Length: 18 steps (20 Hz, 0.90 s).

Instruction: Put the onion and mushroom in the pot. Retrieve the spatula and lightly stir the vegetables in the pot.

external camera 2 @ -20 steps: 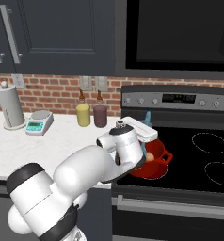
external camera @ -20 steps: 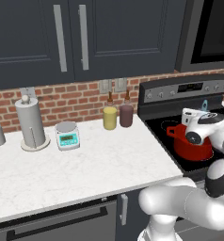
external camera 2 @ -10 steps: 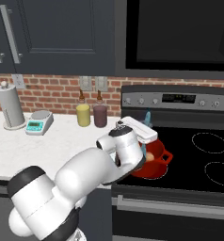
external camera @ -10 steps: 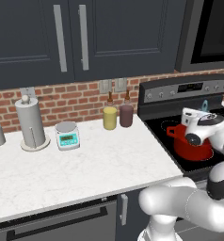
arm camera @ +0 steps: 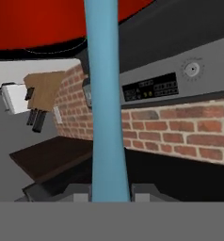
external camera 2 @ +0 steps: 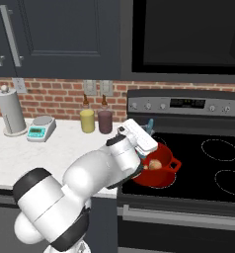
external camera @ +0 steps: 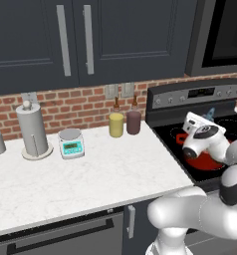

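Observation:
The red pot point(external camera 2: 161, 175) sits on the stove's front left burner, also seen as the pot point(external camera: 202, 162) behind my hand. Inside it lies a round tan onion point(external camera 2: 155, 164). The mushroom is hidden behind my hand. My gripper point(arm camera: 110, 190) is shut on the light-blue spatula point(arm camera: 104, 94), which runs up the hand view to the pot's red wall point(arm camera: 34, 23). From the right base, my gripper point(external camera 2: 144, 133) hangs over the pot's left rim, with the spatula's end point(external camera 2: 150, 123) poking up behind it. The same spatula end point(external camera: 210, 113) shows from the left base.
The black stove point(external camera 2: 213, 168) has a control panel point(external camera 2: 188, 104) against the brick wall. On the white counter point(external camera: 90, 174) stand two jars point(external camera: 124, 123), a small scale point(external camera: 71, 144) and a paper-towel holder point(external camera: 33, 132). Dark cabinets hang overhead.
My hand has edged slightly to the left over the pot, with the spatula still in its grip. Nothing else has moved.

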Tool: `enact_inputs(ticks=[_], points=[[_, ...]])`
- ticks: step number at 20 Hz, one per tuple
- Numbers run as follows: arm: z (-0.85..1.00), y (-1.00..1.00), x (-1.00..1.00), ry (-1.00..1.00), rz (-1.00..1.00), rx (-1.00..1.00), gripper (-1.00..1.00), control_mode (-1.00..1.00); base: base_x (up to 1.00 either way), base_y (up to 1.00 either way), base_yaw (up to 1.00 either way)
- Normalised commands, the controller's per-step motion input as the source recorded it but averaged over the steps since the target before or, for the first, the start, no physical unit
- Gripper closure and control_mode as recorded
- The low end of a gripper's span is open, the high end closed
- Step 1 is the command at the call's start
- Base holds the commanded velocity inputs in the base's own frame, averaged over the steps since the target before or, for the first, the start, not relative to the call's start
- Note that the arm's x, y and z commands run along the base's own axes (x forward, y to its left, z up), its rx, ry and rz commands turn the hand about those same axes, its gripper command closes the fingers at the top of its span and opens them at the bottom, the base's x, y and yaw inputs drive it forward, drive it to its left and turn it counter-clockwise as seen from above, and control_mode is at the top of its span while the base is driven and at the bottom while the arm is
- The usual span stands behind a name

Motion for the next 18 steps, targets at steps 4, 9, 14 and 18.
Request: enact_inputs(ticks=[4,9,14,18], points=[[0.00,-0.01,-0.04,-0.01,0.03,0.00,1.00,-1.00,0.00,0.00,0.00],[0.03,-0.10,-0.12,0.04,0.05,0.00,1.00,-1.00,0.00,0.00,0.00],[0.09,-0.18,-0.12,0.00,0.04,0.00,1.00,-1.00,0.00,0.00,0.00],[0.12,-0.14,-0.14,0.00,0.07,0.00,1.00,-1.00,0.00,0.00,0.00]])
